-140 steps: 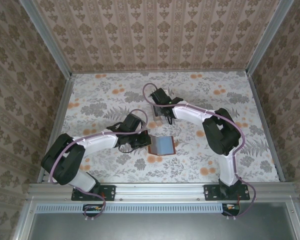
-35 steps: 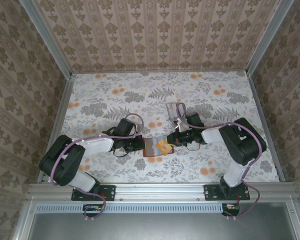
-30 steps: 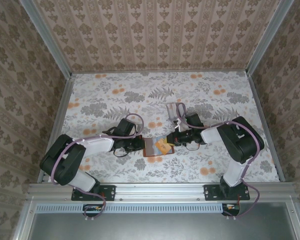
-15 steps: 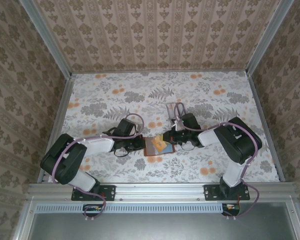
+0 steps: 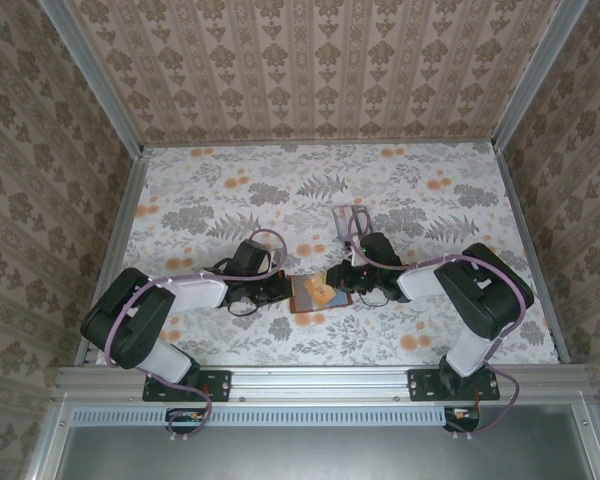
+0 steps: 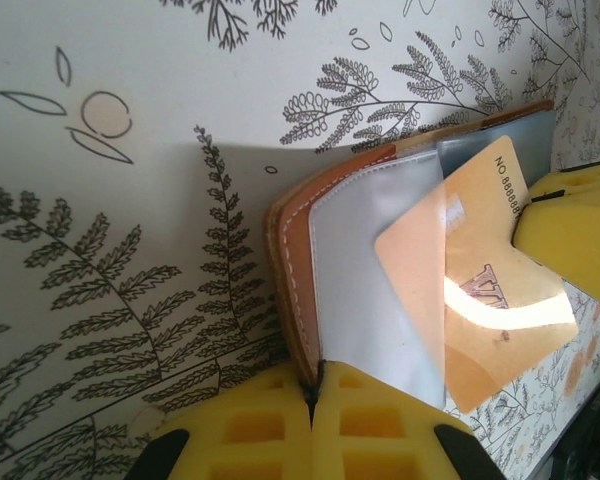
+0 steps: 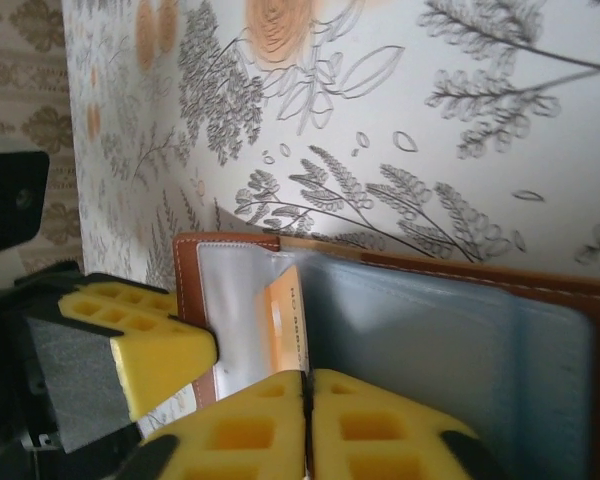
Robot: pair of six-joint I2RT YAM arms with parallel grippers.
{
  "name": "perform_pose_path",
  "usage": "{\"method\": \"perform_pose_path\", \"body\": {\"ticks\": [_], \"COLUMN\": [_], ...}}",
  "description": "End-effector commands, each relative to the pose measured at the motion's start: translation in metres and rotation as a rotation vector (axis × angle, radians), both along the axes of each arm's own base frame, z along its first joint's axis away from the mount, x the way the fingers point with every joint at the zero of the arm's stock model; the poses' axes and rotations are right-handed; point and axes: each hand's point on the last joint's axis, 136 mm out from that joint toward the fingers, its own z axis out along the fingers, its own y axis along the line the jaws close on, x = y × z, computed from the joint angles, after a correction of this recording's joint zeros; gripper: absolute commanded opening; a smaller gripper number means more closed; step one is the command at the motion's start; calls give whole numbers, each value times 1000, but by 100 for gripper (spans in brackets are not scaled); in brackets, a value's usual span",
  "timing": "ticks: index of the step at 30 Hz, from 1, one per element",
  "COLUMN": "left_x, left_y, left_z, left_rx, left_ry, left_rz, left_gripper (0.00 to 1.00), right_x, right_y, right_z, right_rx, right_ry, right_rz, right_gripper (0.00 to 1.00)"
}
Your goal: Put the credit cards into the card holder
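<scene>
We see the holder (image 5: 308, 295) lying open on the bench (image 5: 230, 180), near centre, between both end effectors. The left end effector (image 6: 315, 395) is clamped on its left edge. The right end effector (image 7: 305, 385) pinches an orange card (image 7: 285, 322) over the holder's pockets.

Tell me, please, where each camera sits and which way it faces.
Top external: above and behind the robot, looking down on the table; both arms, left tool and right tool show.
Left wrist: low over the table, facing the card holder its left tool pinches.
Right wrist: low, facing left; right tool grips the orange card.
Shared: both wrist views show the card holder and the card.
</scene>
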Motion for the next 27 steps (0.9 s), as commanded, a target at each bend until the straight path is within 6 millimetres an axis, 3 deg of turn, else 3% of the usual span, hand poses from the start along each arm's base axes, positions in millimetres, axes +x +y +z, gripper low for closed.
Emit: {"method": "perform_pose_path", "body": {"ticks": [1, 7, 15, 24, 27], "left_x": [-4, -3, -7, -8, -4], "left_y": [4, 1, 1, 6, 7], "left_z": [-5, -6, -8, -12, -9], "left_rx": [2, -16, -23, -52, -51], "left_ry": [38, 40, 48, 58, 52], "left_rz": [11, 19, 7, 101, 121], "left_gripper": [0, 0, 0, 0, 0], "right_x": [-11, -2, 10, -6, -16], "right_y": [-12, -17, 2, 15, 22], "right_z": [-15, -15, -8, -9, -13], "right_rx": [-80, -70, -13, -27, -58], "right_ry": [39, 17, -64, -87, -57], "right_rz": [-12, -126, -209, -204, -168], "right_gripper": [2, 0, 0, 0, 7]}}
